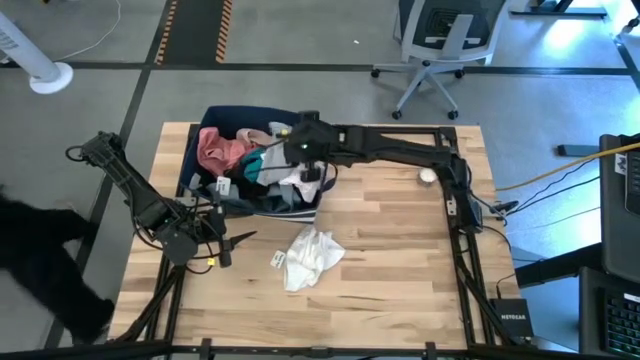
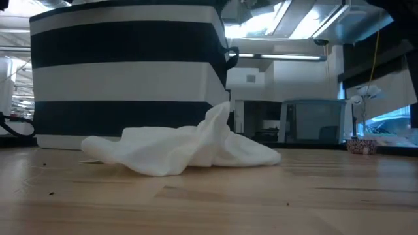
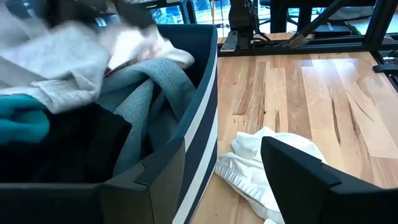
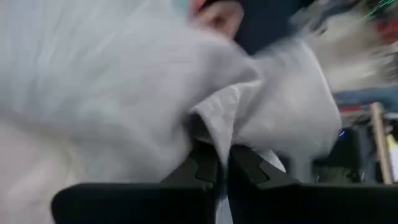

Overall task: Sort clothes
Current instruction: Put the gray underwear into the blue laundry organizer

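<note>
Seen from above, a navy fabric bin with white stripes point(image 1: 262, 165) is sitting on the light wooden table point(image 1: 400, 260), heaped with clothes: a pink garment point(image 1: 218, 148) at the side nearest the left arm, a teal piece point(image 1: 255, 163) in the middle, black fabric below it. The right gripper point(image 1: 306, 160) is reaching across over the bin's middle, with pale grey-white cloth point(image 1: 300, 180) hanging just beneath it. A crumpled white garment point(image 1: 310, 257) is lying on the table outside the bin, near its front corner. The left gripper point(image 1: 222, 240) is hovering over bare wood beside the bin's front edge, its fingers spread apart with nothing between them.

From table height, the white garment point(image 2: 179, 149) is lying in a low heap just in front of the striped bin point(image 2: 127, 72), one fold poking upward against the bin's corner.

In the left wrist view, the bin's navy wall point(image 3: 199, 134) is standing beside the white garment point(image 3: 261, 168), which is lying on the wood apart from one dark finger point(image 3: 311, 186). Inside the bin a blue-grey denim piece point(image 3: 146, 93) is draping over the black fabric, teal point(image 3: 22, 121) beside it.

In the right wrist view, the right gripper point(image 4: 222, 168) is pinching the pale grey-white cloth point(image 4: 124, 93), its jaws closed almost together on a fold.
</note>
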You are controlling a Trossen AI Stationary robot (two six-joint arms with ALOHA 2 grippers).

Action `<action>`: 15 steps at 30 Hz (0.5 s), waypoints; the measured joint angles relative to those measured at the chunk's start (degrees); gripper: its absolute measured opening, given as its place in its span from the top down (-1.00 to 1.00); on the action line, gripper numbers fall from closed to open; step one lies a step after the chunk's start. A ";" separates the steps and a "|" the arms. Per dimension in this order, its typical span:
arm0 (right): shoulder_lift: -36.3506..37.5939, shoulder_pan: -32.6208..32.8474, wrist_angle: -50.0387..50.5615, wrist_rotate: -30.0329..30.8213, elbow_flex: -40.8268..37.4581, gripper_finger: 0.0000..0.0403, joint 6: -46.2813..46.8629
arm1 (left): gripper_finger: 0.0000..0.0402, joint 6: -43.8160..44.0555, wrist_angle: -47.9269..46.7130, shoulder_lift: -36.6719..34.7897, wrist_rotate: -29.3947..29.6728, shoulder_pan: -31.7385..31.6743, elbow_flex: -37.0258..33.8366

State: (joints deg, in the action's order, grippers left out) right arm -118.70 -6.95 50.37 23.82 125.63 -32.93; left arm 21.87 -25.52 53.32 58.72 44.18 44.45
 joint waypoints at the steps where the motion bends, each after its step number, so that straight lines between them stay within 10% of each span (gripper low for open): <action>1: -0.41 -0.05 0.60 -0.04 -1.32 0.89 0.21 | -0.03 0.00 -0.03 0.00 0.00 0.00 0.00; 15: -0.56 2.31 3.51 1.05 7.59 0.49 2.96 | -0.03 -0.09 0.39 -0.02 0.00 0.00 0.00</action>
State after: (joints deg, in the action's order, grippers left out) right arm -119.26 -4.64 53.88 24.86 133.23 -29.97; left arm 21.78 -25.13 53.30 58.72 44.18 44.45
